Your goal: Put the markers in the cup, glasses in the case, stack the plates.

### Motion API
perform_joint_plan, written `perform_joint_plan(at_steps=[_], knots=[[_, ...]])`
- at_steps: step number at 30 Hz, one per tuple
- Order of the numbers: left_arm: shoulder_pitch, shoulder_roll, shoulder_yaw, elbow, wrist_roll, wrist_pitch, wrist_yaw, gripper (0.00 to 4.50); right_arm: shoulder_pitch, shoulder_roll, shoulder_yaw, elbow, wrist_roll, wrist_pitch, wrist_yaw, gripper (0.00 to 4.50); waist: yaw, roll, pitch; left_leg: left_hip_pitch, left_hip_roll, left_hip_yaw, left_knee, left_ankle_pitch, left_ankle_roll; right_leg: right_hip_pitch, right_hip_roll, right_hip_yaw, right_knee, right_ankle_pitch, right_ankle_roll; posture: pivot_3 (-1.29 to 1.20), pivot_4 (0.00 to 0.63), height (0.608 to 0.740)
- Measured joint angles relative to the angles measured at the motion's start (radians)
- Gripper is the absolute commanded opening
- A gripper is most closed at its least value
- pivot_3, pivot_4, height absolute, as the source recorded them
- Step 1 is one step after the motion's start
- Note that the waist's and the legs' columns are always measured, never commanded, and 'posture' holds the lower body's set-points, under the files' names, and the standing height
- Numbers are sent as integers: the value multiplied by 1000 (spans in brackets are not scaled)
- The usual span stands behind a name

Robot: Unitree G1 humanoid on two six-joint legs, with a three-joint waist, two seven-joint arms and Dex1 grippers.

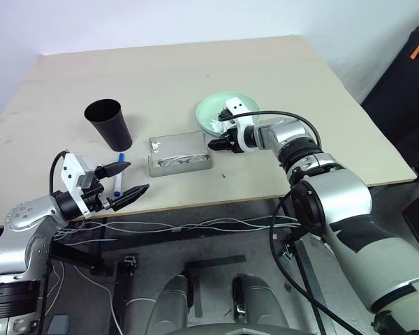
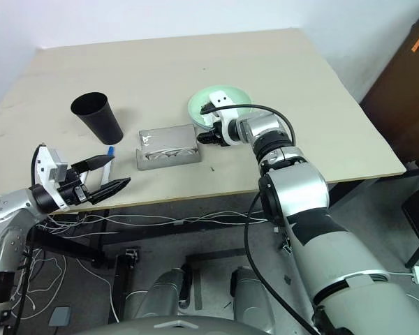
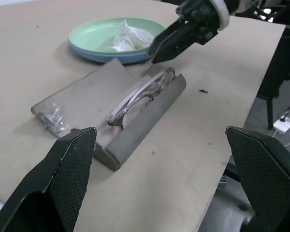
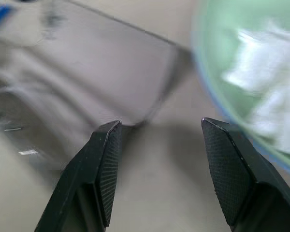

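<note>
- Now the tall black cup (image 1: 109, 123) stands on the smooth tan bench (image 1: 195, 70); it looks matte and gets wider at the top.
- What is inside the cup cannot be seen.
- The grey case (image 3: 135, 113) lies open with the thin clear glasses (image 3: 142, 94) in it.
- The round mint green plate (image 3: 94, 36) sits on the light blue plate (image 3: 104, 57) and holds a crumpled white tissue (image 3: 130, 37).
- A marker (image 1: 118, 174) with a blue cap lies by the cup, partly hidden.
- The left gripper (image 1: 128, 179) has wide, empty fingers.
- The right gripper (image 1: 215, 145), near the case, has its fingers apart and empty.
</note>
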State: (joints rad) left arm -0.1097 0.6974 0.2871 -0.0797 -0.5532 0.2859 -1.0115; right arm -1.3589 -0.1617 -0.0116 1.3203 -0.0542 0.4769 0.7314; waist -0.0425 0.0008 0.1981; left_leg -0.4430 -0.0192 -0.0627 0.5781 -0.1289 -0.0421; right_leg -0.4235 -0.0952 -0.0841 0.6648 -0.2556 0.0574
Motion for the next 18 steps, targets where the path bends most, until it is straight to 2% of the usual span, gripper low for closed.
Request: perform_joint_plan(at_steps=[5, 18], knots=[[-6, 0, 0, 3, 1, -8, -11, 4500, 15, 4, -17, 10, 6, 8, -57, 2761, -1, 0, 0, 0, 0, 1, 0, 0, 0, 0, 0, 1, 0, 0, 0, 0, 150, 740], [0, 1, 1, 10, 8, -16, -18, 4500, 15, 30, -28, 10, 20, 38, -36, 2761, -2, 0, 0, 0, 1, 1, 0, 0, 0, 0, 1, 1, 0, 0, 0, 0, 150, 740]])
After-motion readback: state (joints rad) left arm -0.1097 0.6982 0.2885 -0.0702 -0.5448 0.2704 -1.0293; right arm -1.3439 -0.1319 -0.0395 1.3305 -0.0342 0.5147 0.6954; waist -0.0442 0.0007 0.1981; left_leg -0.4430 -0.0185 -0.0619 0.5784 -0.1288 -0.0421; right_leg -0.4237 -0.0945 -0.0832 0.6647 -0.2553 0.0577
